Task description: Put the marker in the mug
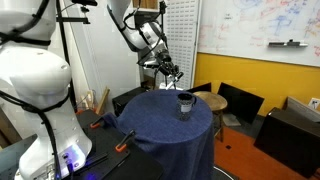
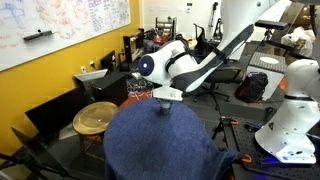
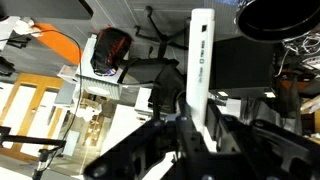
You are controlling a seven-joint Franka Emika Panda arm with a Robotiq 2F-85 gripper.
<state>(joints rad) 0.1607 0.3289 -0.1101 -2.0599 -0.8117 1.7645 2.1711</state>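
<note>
- One white marker (image 3: 200, 60) sits pinched in your gripper (image 3: 197, 128) in the wrist view. The jaws are drawn in narrow against its lower end, and most of its length sticks out past the fingertips.
- In that same view the marker stands nearly straight, leaning only slightly. The dark rim of the mug (image 3: 280, 18) shows in the top right corner, off to the side of the marker's tip and apart from it.
- In an exterior view the mug (image 1: 186, 104) stands upright on the round blue-draped table (image 1: 155, 130), near the edge of the top. Your gripper (image 1: 173, 72) hangs in the air above the cloth, higher than the mug and to one side, not touching it.
- The marker is visible as a thin white stick in an exterior view.
- In an exterior view the gripper (image 2: 166, 98) hovers over the far rim of the table (image 2: 160, 150). A dark shape just beneath it is the mug.
- A round wooden stool (image 2: 95, 118) stands on the floor beside the table.
</note>
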